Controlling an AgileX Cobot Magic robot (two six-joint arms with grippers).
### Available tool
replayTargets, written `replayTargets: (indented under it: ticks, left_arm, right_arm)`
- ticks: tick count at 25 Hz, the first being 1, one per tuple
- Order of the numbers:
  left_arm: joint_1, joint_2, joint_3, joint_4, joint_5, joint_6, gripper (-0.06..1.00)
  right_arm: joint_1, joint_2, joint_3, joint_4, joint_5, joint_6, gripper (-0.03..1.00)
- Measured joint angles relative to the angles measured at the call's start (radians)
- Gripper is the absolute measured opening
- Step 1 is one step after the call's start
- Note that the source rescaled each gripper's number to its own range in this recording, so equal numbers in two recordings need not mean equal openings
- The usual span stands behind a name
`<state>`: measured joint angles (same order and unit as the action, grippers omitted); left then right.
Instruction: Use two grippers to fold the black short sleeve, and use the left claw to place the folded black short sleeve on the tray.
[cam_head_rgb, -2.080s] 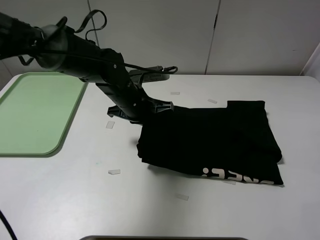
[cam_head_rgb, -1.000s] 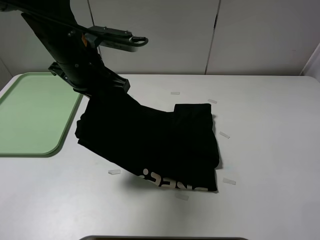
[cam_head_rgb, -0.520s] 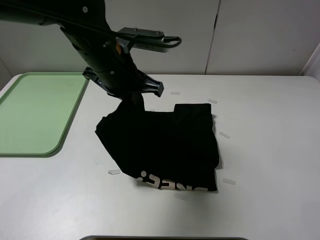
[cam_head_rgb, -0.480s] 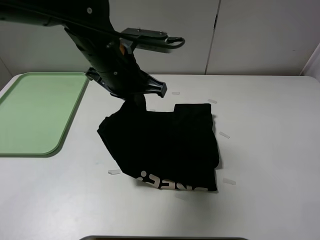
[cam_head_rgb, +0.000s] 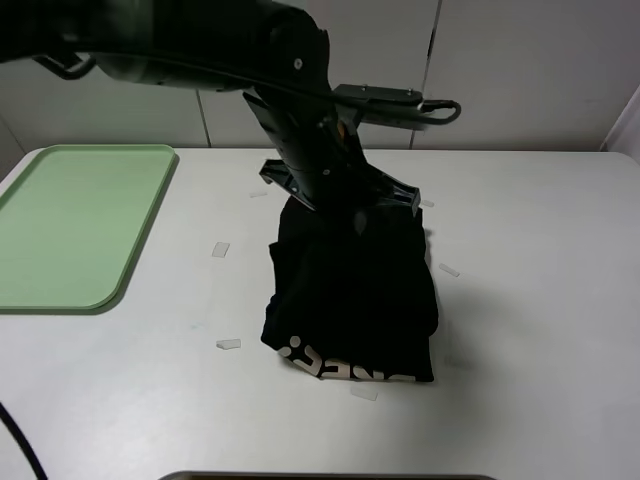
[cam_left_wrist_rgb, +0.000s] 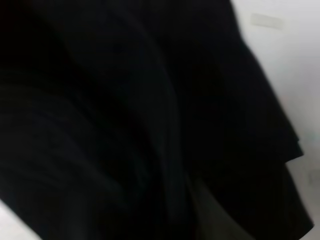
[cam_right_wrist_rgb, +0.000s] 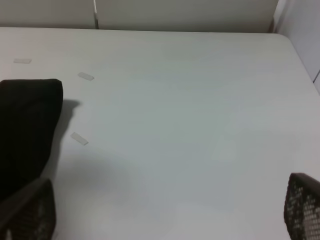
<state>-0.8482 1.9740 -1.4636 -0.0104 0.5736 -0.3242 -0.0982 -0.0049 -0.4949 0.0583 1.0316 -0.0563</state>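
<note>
Tray (cam_head_rgb: 70, 225) sits along the surface's left edge, nothing in it. Left hand (cam_head_rgb: 358, 222) is raised over the middle of the surface, its fingers pressed together on a pinch of the black short sleeve (cam_head_rgb: 350, 295); the lifted layer hangs from it and drapes over the rest of the shirt, lettered hem toward the front edge. Left wrist view shows mostly dark folds (cam_left_wrist_rgb: 150, 125). Right hand (cam_right_wrist_rgb: 165, 210) stands wide apart over bare surface (cam_right_wrist_rgb: 190, 110) on the right, holding nothing, shirt edge (cam_right_wrist_rgb: 27, 125) just beside one finger. Judgement: a fold is in hand, carried by the left arm alone. Next move calls for laying the lifted layer flat and square on the stack, then regripping the bundle for the tray, well apart to the left.
</note>
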Motion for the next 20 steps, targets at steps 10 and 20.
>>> replayTargets:
  ticks: [10, 20]
  left_arm:
    - [-0.054, 0.100, -0.008, -0.018, -0.149, -0.001, 0.01]
    - [-0.062, 0.115, -0.008, -0.061, -0.219, -0.001, 0.82]
  right_arm:
    - [0.000, 0.000, 0.000, 0.002, 0.000, 0.000, 1.00]
    - [0.000, 0.000, 0.000, 0.004, 0.000, 0.000, 1.00]
